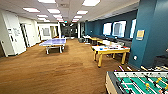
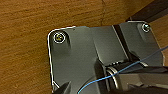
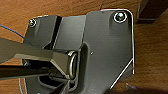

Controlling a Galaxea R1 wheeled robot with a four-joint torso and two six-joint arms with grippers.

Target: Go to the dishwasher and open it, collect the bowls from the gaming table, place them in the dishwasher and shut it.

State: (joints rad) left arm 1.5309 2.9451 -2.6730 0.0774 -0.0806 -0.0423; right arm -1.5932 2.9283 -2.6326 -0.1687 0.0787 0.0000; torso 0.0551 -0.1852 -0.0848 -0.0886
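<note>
- Gripper fingers' states on both arms could not be told; wrist views faced a brown wood-grain surface.
- Yellow-framed gaming table (image 1: pixel 110 51) stood right of centre, small items on top.
- Foosball table (image 1: pixel 137 81) occupied lower right.

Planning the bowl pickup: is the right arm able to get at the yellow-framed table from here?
Probably not. The yellow-framed table stands well across the brown floor, and a foosball table sits near the robot on that side.

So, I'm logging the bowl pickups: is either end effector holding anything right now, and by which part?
That cannot be told: both wrist views show the robot's own plate over a brown wood-grain surface.
</note>
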